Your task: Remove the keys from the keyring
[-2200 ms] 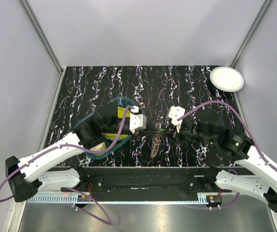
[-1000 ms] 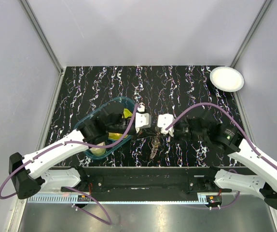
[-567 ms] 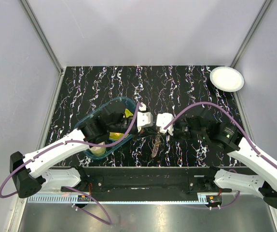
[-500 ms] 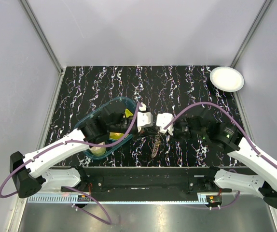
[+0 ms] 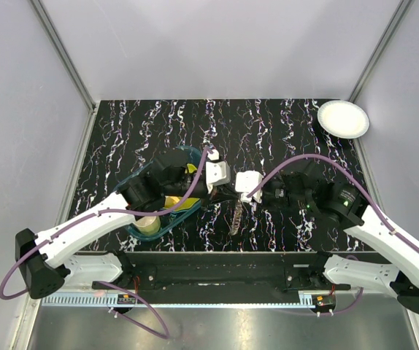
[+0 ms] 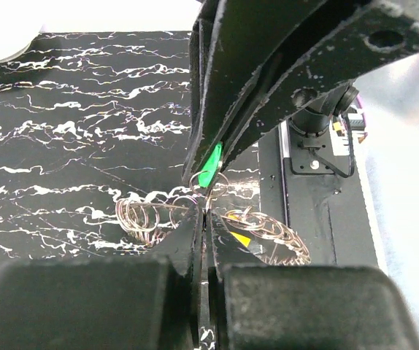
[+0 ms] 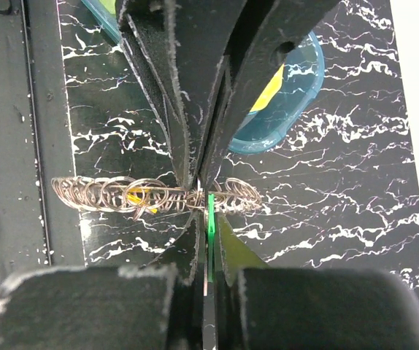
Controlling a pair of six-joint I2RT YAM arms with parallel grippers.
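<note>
The keyring is a floppy bunch of brown-silver wire loops that hangs between my two grippers above the table. My left gripper is shut on it; in the left wrist view the loops spread to both sides of its tips. My right gripper faces it tip to tip and is shut on a flat green key at the ring. The green key also shows in the left wrist view. A yellow key sits among the loops.
A teal tray with yellow pieces in it lies under my left arm; it also shows in the right wrist view. A white plate stands at the back right corner. The table's near edge is just below the hanging ring.
The grippers have come together from the stretched-out hold 2.2 s ago. Since half a second ago the left wrist has shifted slightly back, and the ring hangs a little straighter.
</note>
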